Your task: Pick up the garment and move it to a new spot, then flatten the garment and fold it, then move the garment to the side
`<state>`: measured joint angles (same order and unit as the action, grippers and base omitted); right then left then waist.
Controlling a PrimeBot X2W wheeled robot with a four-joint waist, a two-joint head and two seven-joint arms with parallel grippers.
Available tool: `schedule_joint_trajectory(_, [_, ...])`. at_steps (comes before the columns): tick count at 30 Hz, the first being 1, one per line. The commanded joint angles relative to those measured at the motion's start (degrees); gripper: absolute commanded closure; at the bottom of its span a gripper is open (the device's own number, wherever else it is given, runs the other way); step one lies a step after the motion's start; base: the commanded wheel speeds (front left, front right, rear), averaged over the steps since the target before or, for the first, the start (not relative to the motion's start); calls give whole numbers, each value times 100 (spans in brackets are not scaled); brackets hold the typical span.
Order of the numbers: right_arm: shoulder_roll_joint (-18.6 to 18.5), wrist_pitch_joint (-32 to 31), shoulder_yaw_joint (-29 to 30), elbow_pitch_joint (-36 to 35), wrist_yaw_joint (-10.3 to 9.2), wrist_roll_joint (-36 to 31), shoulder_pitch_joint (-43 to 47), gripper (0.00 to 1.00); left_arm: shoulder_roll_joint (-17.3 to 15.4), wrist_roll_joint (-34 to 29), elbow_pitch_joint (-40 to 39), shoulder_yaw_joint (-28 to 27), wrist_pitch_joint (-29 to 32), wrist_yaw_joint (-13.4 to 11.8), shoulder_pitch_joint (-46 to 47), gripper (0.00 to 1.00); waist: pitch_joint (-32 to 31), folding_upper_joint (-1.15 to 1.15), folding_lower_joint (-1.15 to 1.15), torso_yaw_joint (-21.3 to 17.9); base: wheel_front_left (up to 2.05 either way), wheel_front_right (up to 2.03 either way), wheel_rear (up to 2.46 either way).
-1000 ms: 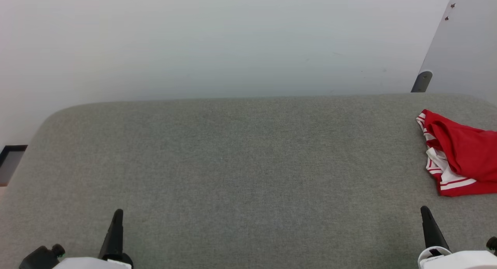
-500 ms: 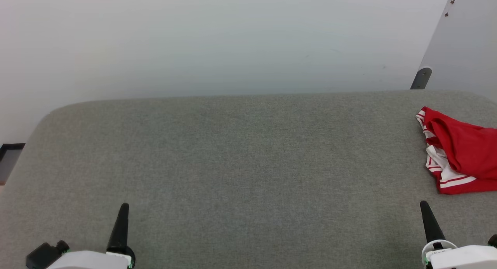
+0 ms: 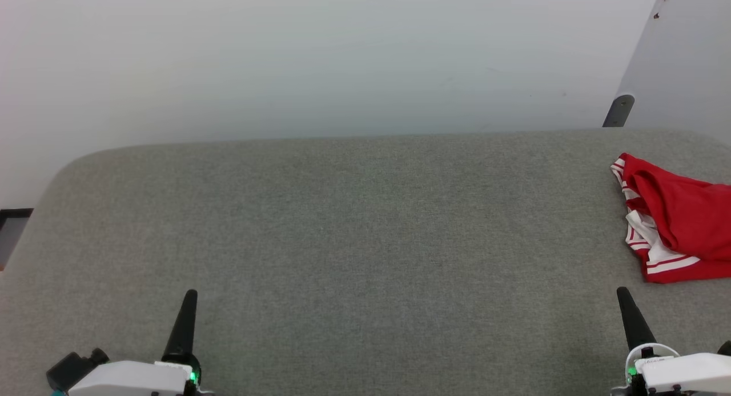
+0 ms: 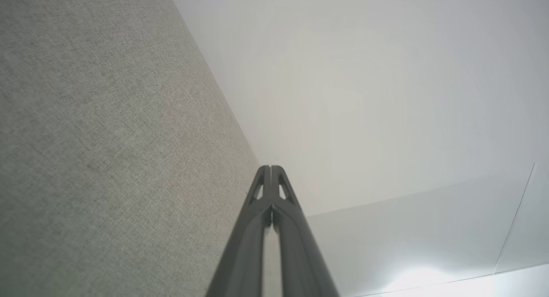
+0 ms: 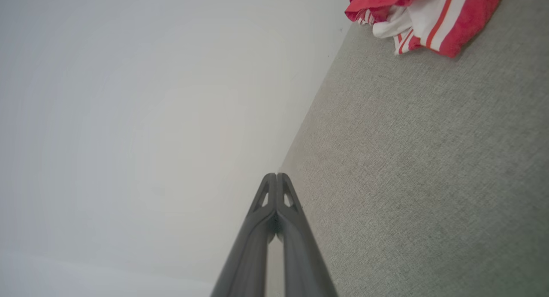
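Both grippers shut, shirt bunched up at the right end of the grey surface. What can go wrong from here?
1. The garment runs off the head view's right edge, so its full extent is unseen; a grasp point may be badly chosen.
2. It lies crumpled in layers, so a pinch may catch only the striped trim or several layers, hampering flattening.
3. The right gripper is shut and apart from it; reaching in without opening would probably shove the cloth.

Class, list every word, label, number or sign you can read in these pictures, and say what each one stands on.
None can be read.
The garment lies crumpled, showing plain red cloth and red-white striped trim, with no print facing the cameras.
The grey padded surface carries no writing.
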<state>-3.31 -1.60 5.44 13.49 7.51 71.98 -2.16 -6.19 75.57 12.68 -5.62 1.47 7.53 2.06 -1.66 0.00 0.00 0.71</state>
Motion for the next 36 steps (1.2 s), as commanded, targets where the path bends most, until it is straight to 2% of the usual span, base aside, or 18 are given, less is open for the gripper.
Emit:
schedule_joint_trajectory(1, [7, -33, 33, -23, -2, 172, -158, 100, 0, 121, -10, -27, 35, -5, 103, 100, 6, 0, 0, -2, 0, 0, 0])
schedule_joint_trajectory(36, [46, -438, 104, 41, -1, 1755, -396, 100, 291, 1439, 117, -93, 448, -7, 392, 100, 150, 0, 0, -58, 0, 0, 0])
